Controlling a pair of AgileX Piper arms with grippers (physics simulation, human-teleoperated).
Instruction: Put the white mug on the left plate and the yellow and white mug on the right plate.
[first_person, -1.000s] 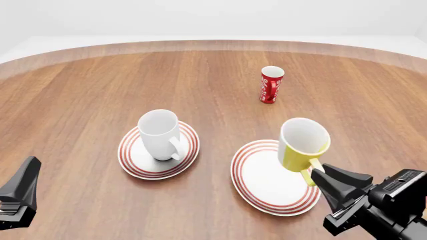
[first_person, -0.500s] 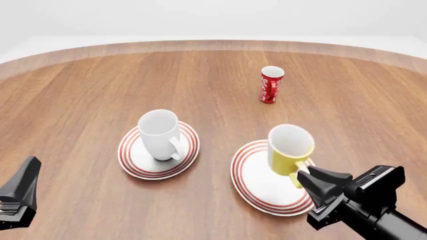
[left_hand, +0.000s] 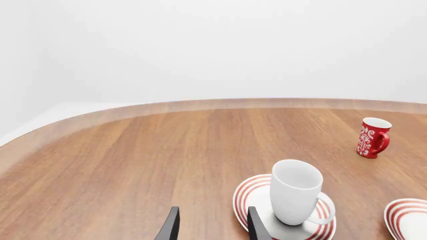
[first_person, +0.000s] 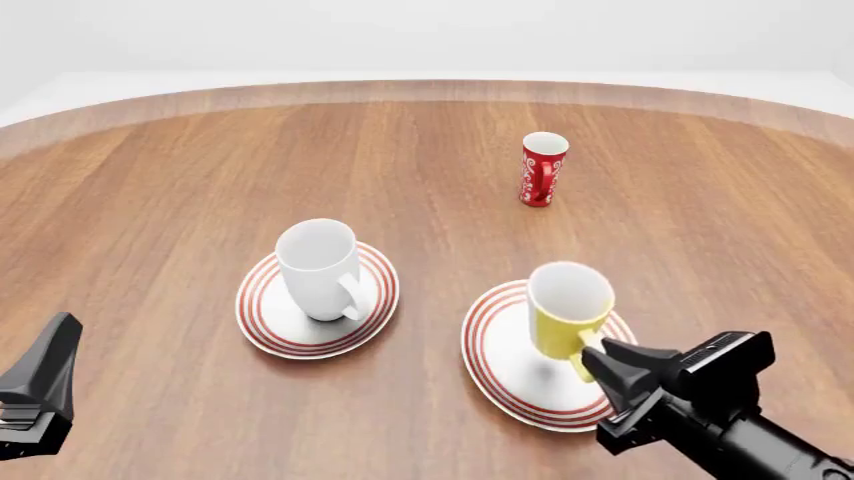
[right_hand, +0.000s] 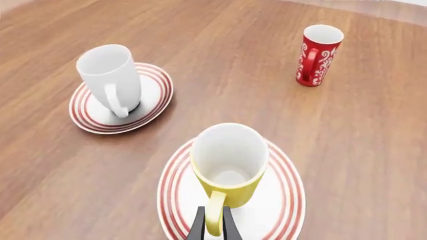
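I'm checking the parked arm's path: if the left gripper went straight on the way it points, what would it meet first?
Probably nothing: ahead of the left gripper is bare table. The white mug on its plate sits to one side of that line, though depth is hard to judge.

I find nothing I can read in any of my views. The nearest thing to a marking is the white swirling ornament on the red mug (first_person: 541, 171), at the upper right of the front view; it is a decorative pattern, not letters or numbers. The two plates carry only red rings, and both other mugs are plain, with no label, brand or sign on them.
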